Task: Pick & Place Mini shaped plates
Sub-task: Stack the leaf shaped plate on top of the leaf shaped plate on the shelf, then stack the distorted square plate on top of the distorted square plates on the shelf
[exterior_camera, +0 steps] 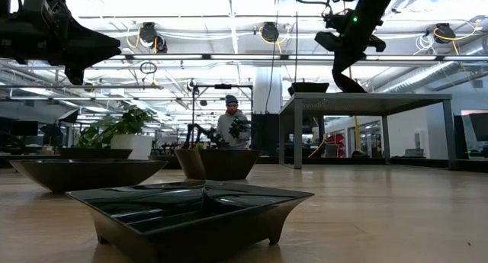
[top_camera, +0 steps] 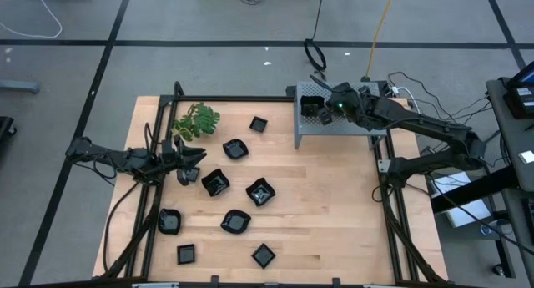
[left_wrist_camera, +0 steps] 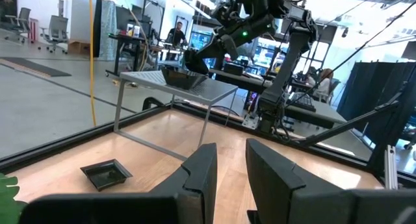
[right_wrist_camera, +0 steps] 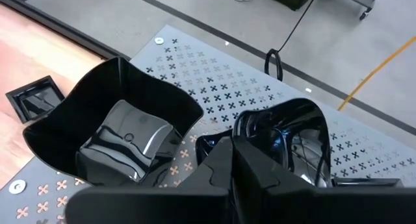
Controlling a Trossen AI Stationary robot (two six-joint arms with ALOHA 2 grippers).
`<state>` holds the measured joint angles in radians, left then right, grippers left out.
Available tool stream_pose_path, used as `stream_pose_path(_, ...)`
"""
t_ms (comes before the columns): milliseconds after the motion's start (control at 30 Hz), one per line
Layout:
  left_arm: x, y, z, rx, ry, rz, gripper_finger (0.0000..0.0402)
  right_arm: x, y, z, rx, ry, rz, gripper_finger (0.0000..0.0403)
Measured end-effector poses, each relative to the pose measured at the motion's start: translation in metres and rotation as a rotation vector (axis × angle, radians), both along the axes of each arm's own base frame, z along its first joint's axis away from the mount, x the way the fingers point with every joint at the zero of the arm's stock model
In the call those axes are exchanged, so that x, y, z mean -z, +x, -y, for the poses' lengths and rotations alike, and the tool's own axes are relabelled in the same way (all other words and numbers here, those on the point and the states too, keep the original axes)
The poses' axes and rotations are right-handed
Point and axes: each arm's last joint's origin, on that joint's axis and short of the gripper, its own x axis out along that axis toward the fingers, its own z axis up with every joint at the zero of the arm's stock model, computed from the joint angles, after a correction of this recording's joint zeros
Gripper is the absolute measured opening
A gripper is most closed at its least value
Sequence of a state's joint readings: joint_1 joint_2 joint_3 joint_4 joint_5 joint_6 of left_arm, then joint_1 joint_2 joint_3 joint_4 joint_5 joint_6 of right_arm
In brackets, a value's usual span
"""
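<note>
Mini shaped plates (top_camera: pixel 236 149), glossy black, scattered over the wooden counter (top_camera: pixel 334 221): one small square near the far edge (top_camera: pixel 258 124), a rounded one nearer the middle, three clustered at the centre (top_camera: pixel 215 183) (top_camera: pixel 260 191) (top_camera: pixel 235 222), one toward the left rail (top_camera: pixel 169 222), a small square partly beneath the left gripper, two small squares by the near edge (top_camera: pixel 186 254) (top_camera: pixel 264 255). At least three more up on the grey perforated metal stand (top_camera: pixel 334 127) at the far right: a deep wavy-edged one (right_wrist_camera: pixel 110 123), a rounded one (right_wrist_camera: pixel 296 143) just beside it and a flat-edged one to the right of the gripper.

Right gripper (top_camera: pixel 327 109) over the stand, fingers (right_wrist_camera: pixel 260 165) pressed together, tips right at the rim of the rounded plate; whether the rim is actually pinched cannot be told. Seen from the left wrist as a dark arm reaching over the stand toward the plate on it (left_wrist_camera: pixel 179 76).

Left gripper (top_camera: pixel 190 164) well above the counter's left side, just beside the leafy green sprig (top_camera: pixel 196 119), fingers (left_wrist_camera: pixel 198 175) slightly apart with bare gap between them, nothing held. Nearest plate a small square partly beneath it, not touching.

From counter level, a square plate (exterior_camera: pixel 191 210) fills the foreground, with a wide shallow one (exterior_camera: pixel 84 171) and a rounder one (exterior_camera: pixel 217 162) behind it. Person (exterior_camera: pixel 229 126) far back in the room.
</note>
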<state>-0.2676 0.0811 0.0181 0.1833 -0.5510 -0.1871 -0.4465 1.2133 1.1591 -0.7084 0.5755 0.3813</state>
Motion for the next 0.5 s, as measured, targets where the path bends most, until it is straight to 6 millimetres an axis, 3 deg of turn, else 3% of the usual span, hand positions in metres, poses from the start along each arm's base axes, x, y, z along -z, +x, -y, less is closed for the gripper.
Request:
stream_pose_path(233, 0.0000, 0.0000, 0.0000, 0.000, 0.000, 0.000, 0.0086, -0.0005, -0.0004, -0.0001, -0.001, -0.005, -0.003, 0.0018)
stream_pose_path(500, 0.0001, 0.0000, 0.0000, 0.000, 0.000, 0.000, 0.0086, -0.0066, -0.0034, -0.0016, -0.098, -0.067, -0.080, 0.0103)
